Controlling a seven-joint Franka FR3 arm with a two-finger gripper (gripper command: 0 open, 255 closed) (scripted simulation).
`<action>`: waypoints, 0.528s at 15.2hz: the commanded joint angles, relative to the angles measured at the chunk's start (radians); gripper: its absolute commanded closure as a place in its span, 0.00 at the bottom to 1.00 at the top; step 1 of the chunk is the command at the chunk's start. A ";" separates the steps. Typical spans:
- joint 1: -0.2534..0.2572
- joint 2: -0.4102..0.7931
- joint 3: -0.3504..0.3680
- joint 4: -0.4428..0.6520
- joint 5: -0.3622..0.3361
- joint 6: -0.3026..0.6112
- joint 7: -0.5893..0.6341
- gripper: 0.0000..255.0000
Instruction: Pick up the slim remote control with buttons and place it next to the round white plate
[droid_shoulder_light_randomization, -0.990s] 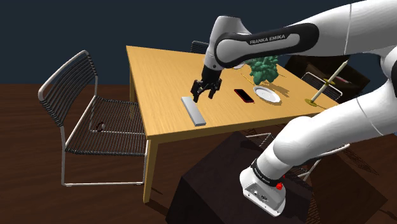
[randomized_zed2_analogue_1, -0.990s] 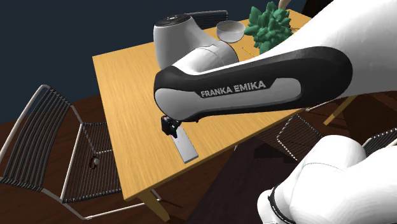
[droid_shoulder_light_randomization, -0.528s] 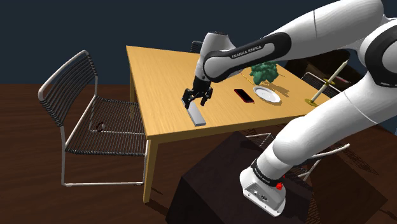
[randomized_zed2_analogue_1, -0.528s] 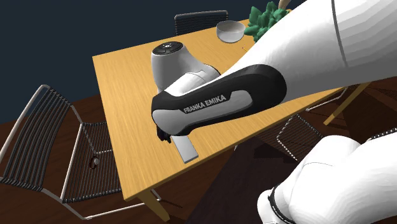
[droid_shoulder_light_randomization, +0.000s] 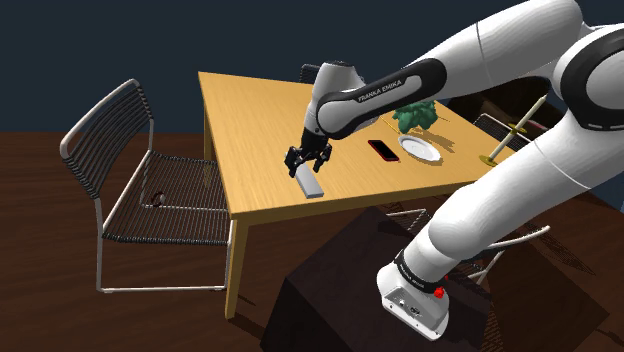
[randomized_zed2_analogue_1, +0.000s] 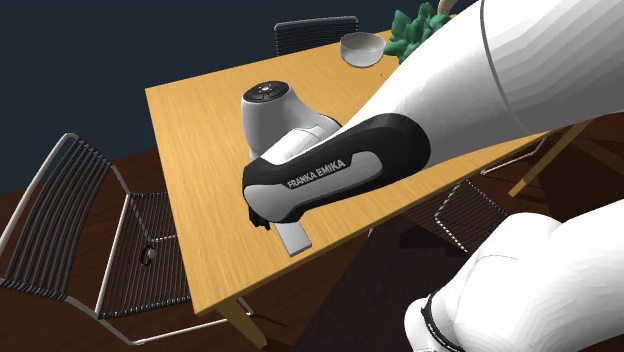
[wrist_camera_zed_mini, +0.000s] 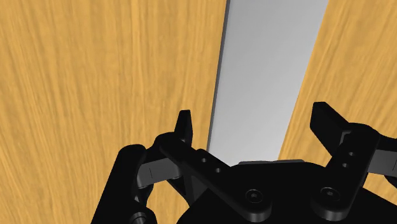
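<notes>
Gripper (wrist_camera_zed_mini: 256, 124) spread wide, straddling the grey remote (wrist_camera_zed_mini: 270, 63) (nothing pinched yet). Its long axis runs straight out between the fingers, square to their squeeze. The remote lies flat, well apart from the plate (droid_shoulder_light_randomization: 420, 148).

Setting: a home dining room.

Evidence:
- A rectangular wooden table (droid_shoulder_light_randomization: 250, 120) on pale legs stands on a dark wood floor (droid_shoulder_light_randomization: 60, 300), with a dark blue wall (droid_shoulder_light_randomization: 120, 40) behind it.
- A wire-mesh metal chair (droid_shoulder_light_randomization: 165, 195) sits beside the table's edge on the shoulder view's left.
- A second chair (randomized_zed2_analogue_1: 315, 28) stands at the far edge.
- A third wire chair (randomized_zed2_analogue_1: 470, 210) is off the edge on the second exterior view's right.
- Tableware is grouped toward the far corner on the shoulder view's right: a round white plate (droid_shoulder_light_randomization: 420, 149), a pale bowl (randomized_zed2_analogue_1: 362, 47) and a leafy green plant (droid_shoulder_light_randomization: 415, 110).
- A yellowish candlestick-like stand (droid_shoulder_light_randomization: 510, 135) is on the tabletop, near its right-hand end on the shoulder view.
</notes>
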 joint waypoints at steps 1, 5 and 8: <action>0.000 0.000 0.000 0.000 0.000 0.001 0.000 0.00; 0.000 0.000 0.000 0.000 0.000 0.001 0.000 1.00; 0.000 0.000 0.000 0.000 0.000 0.001 0.000 1.00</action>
